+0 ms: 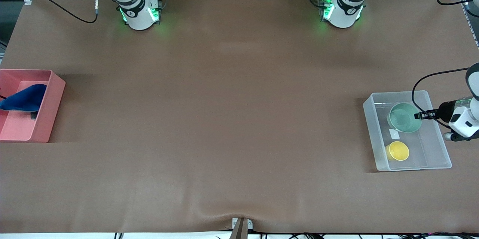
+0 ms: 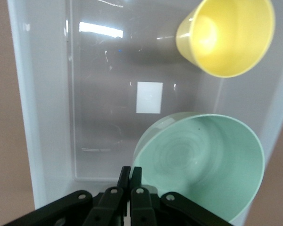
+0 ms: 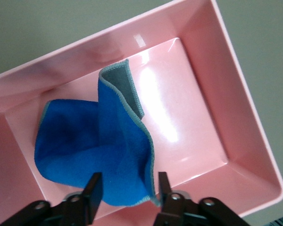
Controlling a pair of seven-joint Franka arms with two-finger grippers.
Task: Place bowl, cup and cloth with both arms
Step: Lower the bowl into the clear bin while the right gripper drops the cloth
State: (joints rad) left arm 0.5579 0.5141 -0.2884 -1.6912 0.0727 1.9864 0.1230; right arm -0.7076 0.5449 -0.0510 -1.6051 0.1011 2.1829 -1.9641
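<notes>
The pale mint-green bowl (image 1: 403, 118) (image 2: 203, 165) sits tilted in a clear plastic bin (image 1: 374, 134) (image 2: 47, 117) at the left arm's end of the table. My left gripper (image 1: 418, 115) (image 2: 130, 169) is shut on the bowl's rim. The yellow cup (image 1: 397, 151) (image 2: 226, 35) lies in the same bin, nearer the front camera than the bowl. The blue cloth (image 1: 23, 98) (image 3: 94, 146) lies crumpled in a pink bin (image 1: 52, 81) (image 3: 236, 94) at the right arm's end. My right gripper (image 3: 127, 181) is open over that bin, a fold of cloth between its fingers.
A small white label (image 1: 394, 133) (image 2: 149, 97) lies on the clear bin's floor between bowl and cup. Brown table covering (image 1: 224, 119) spans between the two bins. The arm bases (image 1: 140, 12) (image 1: 342, 10) stand along the table edge farthest from the front camera.
</notes>
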